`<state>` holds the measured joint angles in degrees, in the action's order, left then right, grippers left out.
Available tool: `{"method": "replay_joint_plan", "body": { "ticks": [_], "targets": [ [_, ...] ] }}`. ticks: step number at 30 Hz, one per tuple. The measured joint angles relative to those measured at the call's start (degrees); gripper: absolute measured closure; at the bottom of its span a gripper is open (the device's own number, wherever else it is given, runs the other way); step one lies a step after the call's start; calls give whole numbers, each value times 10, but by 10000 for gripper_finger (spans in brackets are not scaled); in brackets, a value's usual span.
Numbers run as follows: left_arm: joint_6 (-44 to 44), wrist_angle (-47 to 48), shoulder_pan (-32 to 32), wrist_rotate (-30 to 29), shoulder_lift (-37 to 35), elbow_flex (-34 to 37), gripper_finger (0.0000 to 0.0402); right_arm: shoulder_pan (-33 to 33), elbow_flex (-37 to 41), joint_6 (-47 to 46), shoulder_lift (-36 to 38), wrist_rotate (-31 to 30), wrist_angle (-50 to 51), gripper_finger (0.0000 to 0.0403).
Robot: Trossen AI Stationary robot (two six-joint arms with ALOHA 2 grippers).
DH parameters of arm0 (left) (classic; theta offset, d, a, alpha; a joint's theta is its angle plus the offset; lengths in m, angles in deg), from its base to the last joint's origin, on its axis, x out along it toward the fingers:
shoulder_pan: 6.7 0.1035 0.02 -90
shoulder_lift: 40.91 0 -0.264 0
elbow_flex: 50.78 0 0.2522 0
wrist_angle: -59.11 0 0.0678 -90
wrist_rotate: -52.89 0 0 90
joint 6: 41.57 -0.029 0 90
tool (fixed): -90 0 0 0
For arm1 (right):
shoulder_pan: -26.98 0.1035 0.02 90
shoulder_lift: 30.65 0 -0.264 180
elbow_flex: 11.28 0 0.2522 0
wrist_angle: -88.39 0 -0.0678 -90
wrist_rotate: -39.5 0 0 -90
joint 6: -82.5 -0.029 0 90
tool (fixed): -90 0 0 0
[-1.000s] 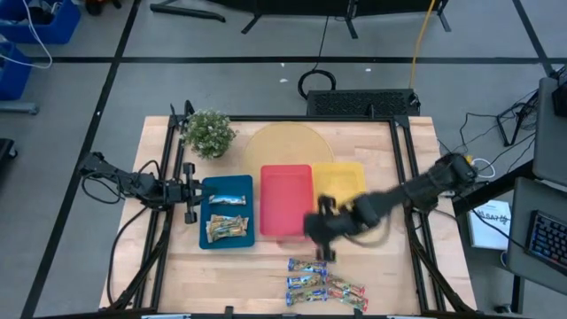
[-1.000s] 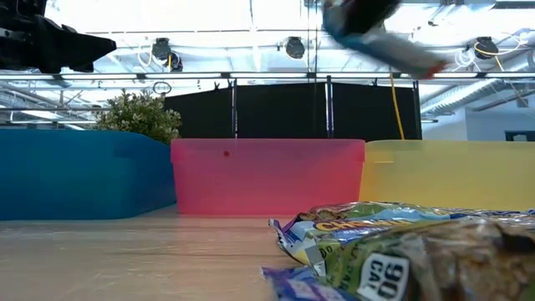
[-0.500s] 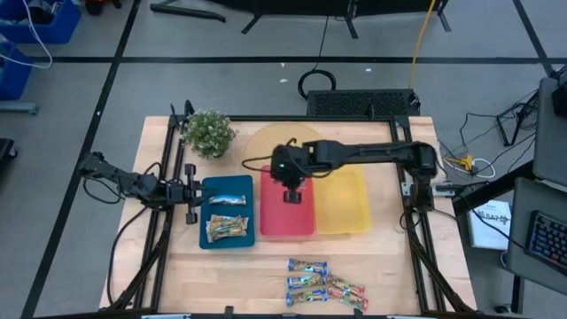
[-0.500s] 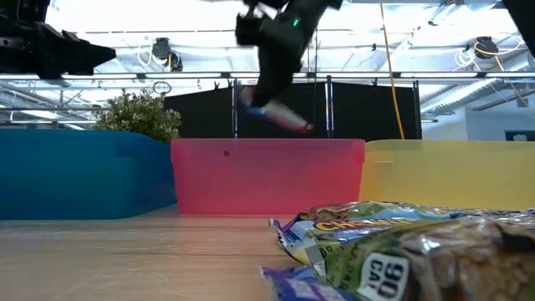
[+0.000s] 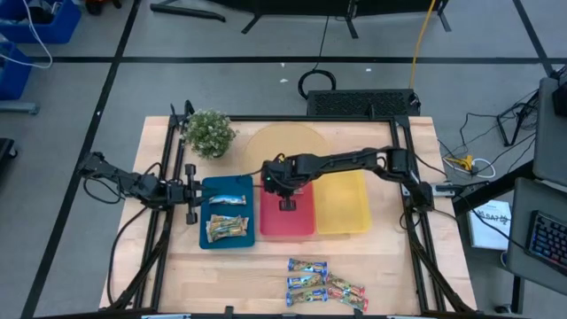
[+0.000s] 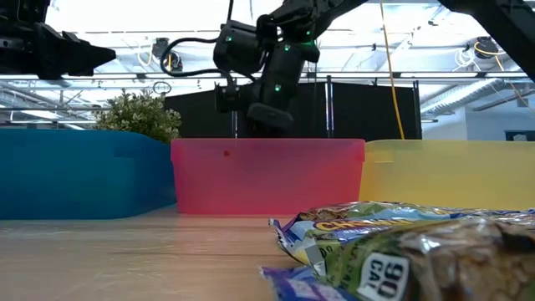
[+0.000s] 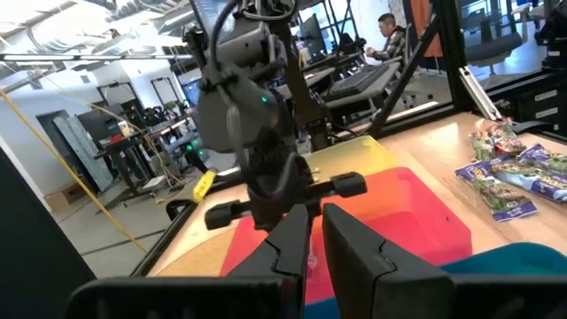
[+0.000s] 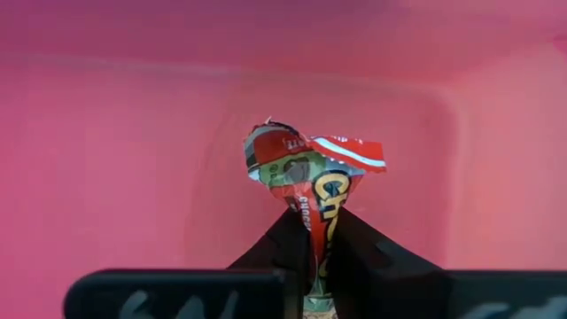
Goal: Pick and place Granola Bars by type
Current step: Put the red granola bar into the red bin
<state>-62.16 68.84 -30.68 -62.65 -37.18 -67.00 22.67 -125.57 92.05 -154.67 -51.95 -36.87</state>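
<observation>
At the centre of the high view, the right claw (image 5: 286, 203) hangs inside the red tray (image 5: 287, 226), pinching a red-and-green granola bar (image 8: 312, 177) between its fingertips, while the left claw (image 5: 190, 191), seemingly closed, waits beside the blue tray (image 5: 205, 237).

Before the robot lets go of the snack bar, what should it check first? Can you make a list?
1. Bar held tight: the right gripper pinches the red-and-green bar. Ok.
2. Over the correct tray: the gripper is above the red tray. Ok.
3. Landing spot free: the tray floor in the right wrist view looks bare. Ok.
4. Low enough to drop: the gripper sits near the tray's rim; exact height, cannot tell.
5. Left gripper out of the way: by the blue tray, well apart. Ok.
</observation>
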Motion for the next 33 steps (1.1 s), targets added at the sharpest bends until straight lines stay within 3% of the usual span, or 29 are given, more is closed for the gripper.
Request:
{"method": "replay_joint_plan", "body": {
  "ticks": [7, 16, 23, 29, 33],
  "targets": [
    [3, 0, 0, 0, 0, 0, 355, 0, 0, -27, 1, -1, 1, 352],
    [13, 0, 0, 0, 0, 0, 355, 0, 1, -42, 13, -4, 17, 277],
    [-2, 0, 0, 0, 0, 0, 355, 9, 0, -39, 101, -88, 65, 247],
    [-18, 0, 0, 0, 0, 0, 355, 43, 0, -56, 200, -90, 108, 248],
    [-29, 0, 0, 0, 0, 0, 355, 85, 0, -132, 260, -90, 149, 258]
  ]
}}
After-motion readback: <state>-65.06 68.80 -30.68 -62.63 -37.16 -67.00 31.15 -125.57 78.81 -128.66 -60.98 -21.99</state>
